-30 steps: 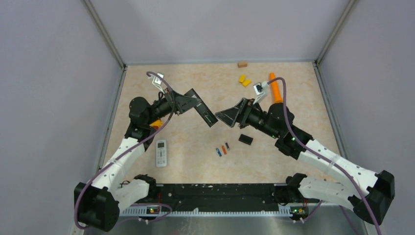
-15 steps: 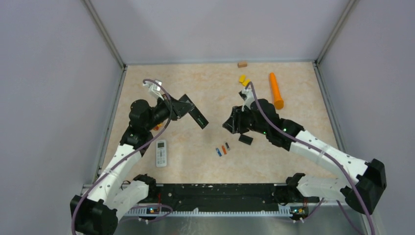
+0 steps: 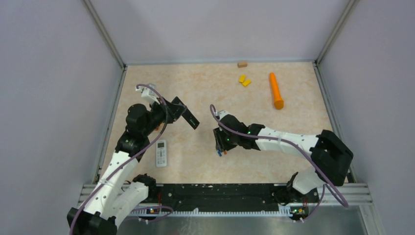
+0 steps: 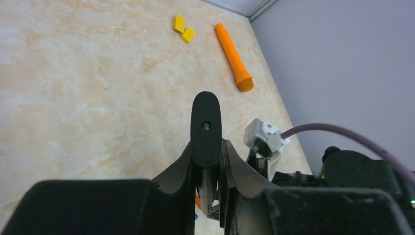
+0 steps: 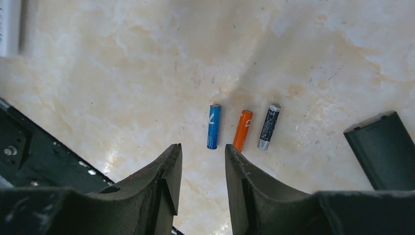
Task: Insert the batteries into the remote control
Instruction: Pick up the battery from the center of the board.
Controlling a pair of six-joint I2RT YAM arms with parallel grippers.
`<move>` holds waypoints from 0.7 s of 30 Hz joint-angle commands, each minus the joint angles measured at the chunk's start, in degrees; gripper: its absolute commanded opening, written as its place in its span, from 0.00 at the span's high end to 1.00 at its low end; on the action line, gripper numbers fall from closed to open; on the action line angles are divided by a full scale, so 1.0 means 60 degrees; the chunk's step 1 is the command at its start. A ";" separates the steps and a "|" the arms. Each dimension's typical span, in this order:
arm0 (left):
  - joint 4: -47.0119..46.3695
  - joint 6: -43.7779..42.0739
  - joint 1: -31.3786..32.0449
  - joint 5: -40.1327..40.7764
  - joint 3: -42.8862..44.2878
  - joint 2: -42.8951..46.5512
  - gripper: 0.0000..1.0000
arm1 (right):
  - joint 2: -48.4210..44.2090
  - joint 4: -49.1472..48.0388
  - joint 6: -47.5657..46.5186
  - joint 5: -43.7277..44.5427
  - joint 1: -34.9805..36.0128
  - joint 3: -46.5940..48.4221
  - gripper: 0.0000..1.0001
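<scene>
My left gripper [image 4: 208, 152] is shut on a black remote control [image 4: 205, 128] and holds it above the table; in the top view the remote [image 3: 189, 117] juts right from this gripper [image 3: 179, 110]. My right gripper [image 5: 202, 152] is open and hangs just above three batteries lying side by side: a blue one [image 5: 213, 126], an orange-red one [image 5: 242, 129] and a dark one [image 5: 268, 126]. The blue one lies just beyond the gap between the fingertips. In the top view the right gripper [image 3: 220, 145] covers most of them. A fourth battery is not in view.
A white remote [image 3: 161, 152] lies near the left arm. A flat black piece [image 5: 386, 149] lies right of the batteries. A long orange cylinder [image 3: 276, 90], two yellow blocks [image 3: 244, 80] and a small brown block [image 3: 242, 63] lie at the back.
My right arm has swung left and down from beside the orange cylinder to just above the batteries. My left gripper has drawn the black remote back to the left.
</scene>
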State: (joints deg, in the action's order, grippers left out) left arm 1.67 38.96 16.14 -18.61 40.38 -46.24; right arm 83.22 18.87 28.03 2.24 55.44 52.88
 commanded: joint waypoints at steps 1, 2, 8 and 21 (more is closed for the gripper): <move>-0.0063 -0.0257 -0.0039 0.0025 0.0059 0.0147 1.00 | 0.0647 -0.0374 -0.0165 0.0605 0.0414 0.0119 0.61; -0.0059 -0.0268 -0.0039 0.0013 0.0062 0.0173 1.00 | 0.0786 -0.0404 -0.0197 0.0663 0.0494 0.0134 0.61; 0.0070 -0.0284 -0.0039 0.0011 0.0046 0.0246 1.00 | 0.1364 -0.0650 -0.0254 0.0917 0.0707 0.0144 0.64; 0.0628 -0.0224 -0.0048 0.0228 0.0177 0.0564 1.00 | 0.2379 -0.0776 -0.0375 0.1610 0.1138 0.0248 0.73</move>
State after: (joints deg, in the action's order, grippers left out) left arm 5.63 37.98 16.14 -18.28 40.38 -43.94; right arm 96.01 15.44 26.46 9.41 60.88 52.99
